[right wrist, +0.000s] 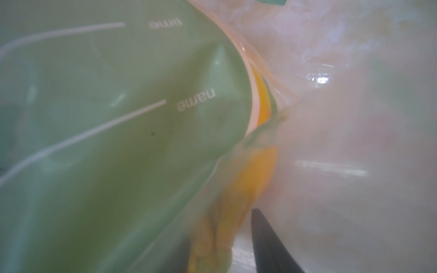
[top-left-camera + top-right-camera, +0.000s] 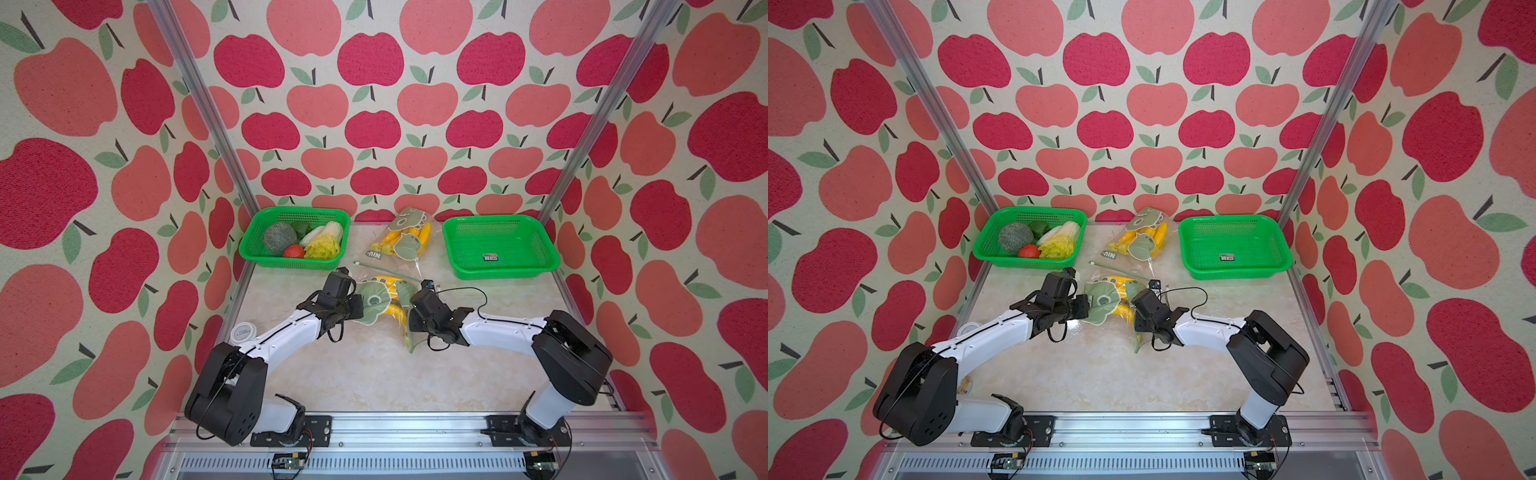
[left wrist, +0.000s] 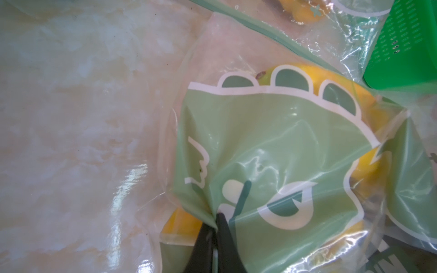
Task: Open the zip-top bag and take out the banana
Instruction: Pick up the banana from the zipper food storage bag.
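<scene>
In both top views the bag lies on the table with the banana inside. Both arms reach in low from either side, wrists bent inward, so the left gripper and right gripper flank it, I'd guess to pull it apart. Left wrist view: jaws shut, pinching a fold of green film. Right wrist view: one finger sits beside the banana's end; whether it grips I can't tell.
</scene>
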`<control>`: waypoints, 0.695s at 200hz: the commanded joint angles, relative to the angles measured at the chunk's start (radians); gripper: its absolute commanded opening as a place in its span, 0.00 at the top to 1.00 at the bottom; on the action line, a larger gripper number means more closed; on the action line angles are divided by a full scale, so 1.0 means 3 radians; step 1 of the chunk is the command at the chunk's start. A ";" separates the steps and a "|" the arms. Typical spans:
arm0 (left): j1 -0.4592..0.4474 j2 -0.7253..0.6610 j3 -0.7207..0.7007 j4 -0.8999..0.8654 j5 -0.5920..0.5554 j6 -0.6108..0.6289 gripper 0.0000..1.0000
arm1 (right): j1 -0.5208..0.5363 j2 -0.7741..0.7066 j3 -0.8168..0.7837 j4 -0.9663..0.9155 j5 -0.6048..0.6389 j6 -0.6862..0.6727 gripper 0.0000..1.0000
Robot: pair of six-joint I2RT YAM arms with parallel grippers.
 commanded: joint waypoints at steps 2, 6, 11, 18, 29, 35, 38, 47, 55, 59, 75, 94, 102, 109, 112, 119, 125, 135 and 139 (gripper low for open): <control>-0.0076 0.0087 0.0029 -0.0044 0.0066 0.0019 0.93 | 0.0027 0.0162 0.0098 -0.0293 0.0046 0.0014 0.57; -0.0076 0.0093 0.0032 -0.0048 0.0058 0.0022 0.94 | 0.0027 0.0160 0.0098 -0.0296 0.0048 0.0015 0.59; -0.0075 0.0095 0.0031 -0.0052 0.0048 0.0022 0.95 | 0.0027 0.0146 0.0091 -0.0297 0.0057 0.0018 0.60; -0.0079 0.0095 0.0027 -0.0054 0.0024 0.0021 0.96 | 0.0027 0.0121 0.0081 -0.0296 0.0062 0.0015 0.63; -0.0071 0.0092 0.0022 -0.0068 -0.0012 0.0019 0.99 | 0.0027 0.0064 0.0064 -0.0296 0.0075 -0.0001 0.68; -0.0070 0.0090 0.0022 -0.0081 -0.0033 0.0020 1.00 | 0.0025 0.0030 0.0058 -0.0321 0.0104 -0.0009 0.71; -0.0066 0.0090 0.0022 -0.0088 -0.0043 0.0022 1.00 | 0.0026 0.0011 0.0053 -0.0332 0.0117 -0.0008 0.72; -0.0066 0.0079 0.0022 -0.0105 -0.0078 0.0027 1.00 | 0.0027 -0.0044 0.0038 -0.0370 0.0165 -0.0011 0.75; -0.0061 0.0078 0.0017 -0.0118 -0.0107 0.0026 1.00 | 0.0027 -0.0091 0.0027 -0.0401 0.0206 -0.0022 0.77; -0.0058 0.0074 0.0017 -0.0126 -0.0122 0.0027 1.00 | 0.0027 -0.0118 0.0024 -0.0416 0.0219 -0.0026 0.78; -0.0044 0.0070 0.0011 -0.0141 -0.0166 0.0029 1.00 | 0.0025 -0.0222 -0.0002 -0.0438 0.0229 -0.0074 0.81; -0.0024 0.0063 0.0006 -0.0165 -0.0242 0.0019 1.00 | 0.0036 -0.0358 -0.0057 -0.0413 0.0204 -0.0126 0.81; -0.0011 0.0060 0.0002 -0.0172 -0.0257 0.0010 1.00 | 0.0043 -0.0420 -0.0087 -0.0394 0.0187 -0.0146 0.82; 0.0007 0.0060 -0.0004 -0.0172 -0.0252 0.0011 1.00 | 0.0043 -0.0463 -0.0106 -0.0385 0.0171 -0.0170 0.82; 0.0013 0.0060 -0.0004 -0.0172 -0.0252 0.0004 1.00 | 0.0045 -0.0476 -0.0114 -0.0384 0.0172 -0.0174 0.81; 0.0025 0.0050 -0.0007 -0.0172 -0.0251 -0.0001 1.00 | 0.0045 -0.0518 -0.0138 -0.0400 0.0185 -0.0175 0.82; 0.0034 0.0044 -0.0013 -0.0172 -0.0257 -0.0002 1.00 | 0.0043 -0.0534 -0.0151 -0.0430 0.0203 -0.0175 0.82; 0.0044 0.0024 -0.0019 -0.0176 -0.0276 -0.0006 1.00 | 0.0043 -0.0557 -0.0156 -0.0495 0.0247 -0.0167 0.82; 0.0046 0.0015 -0.0019 -0.0177 -0.0282 -0.0009 1.00 | 0.0043 -0.0563 -0.0160 -0.0518 0.0263 -0.0161 0.82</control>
